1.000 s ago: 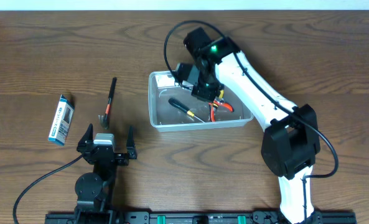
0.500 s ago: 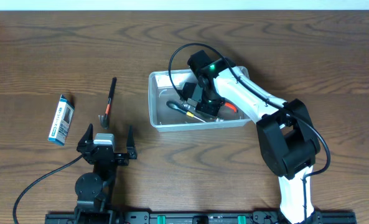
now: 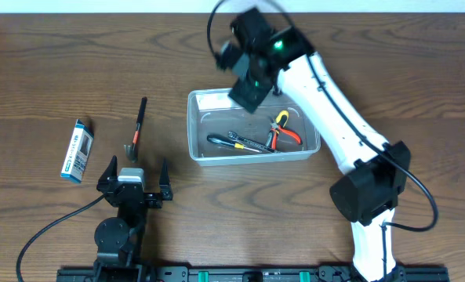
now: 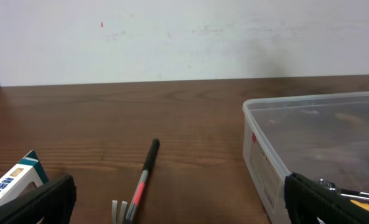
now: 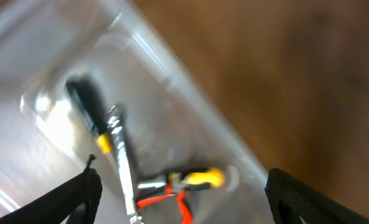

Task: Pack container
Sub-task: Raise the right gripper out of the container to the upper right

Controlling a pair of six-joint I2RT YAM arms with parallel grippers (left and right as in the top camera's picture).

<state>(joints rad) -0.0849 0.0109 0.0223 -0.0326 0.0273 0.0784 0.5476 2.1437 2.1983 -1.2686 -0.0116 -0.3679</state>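
The clear plastic container (image 3: 194, 131) sits at mid-table. On its floor lie a black-and-yellow screwdriver (image 3: 230, 142) and red-and-yellow pliers (image 3: 281, 129). My right gripper (image 3: 246, 81) hovers above the tub's back edge, open, with nothing between its fingers. From its wrist view, blurred, the gripper (image 5: 184, 200) looks down on the screwdriver (image 5: 89, 109), the pliers (image 5: 185, 184) and the container's wall (image 5: 172, 87). My left gripper (image 3: 134, 175) rests open near the front edge, empty, left of the tub. A black-and-red-handled claw tool (image 3: 138, 125) lies just beyond it.
A small blue-and-white box (image 3: 77, 150) lies at the far left. In the left wrist view the left gripper (image 4: 184, 205) faces the claw tool (image 4: 144, 177), with the box (image 4: 10, 183) at left and the container (image 4: 265, 165) at right. A white wall stands behind.
My right gripper dipped into the container, opened, and has now risen out of it toward the back. The screwdriver and pliers lie loose inside. The left arm has not moved.
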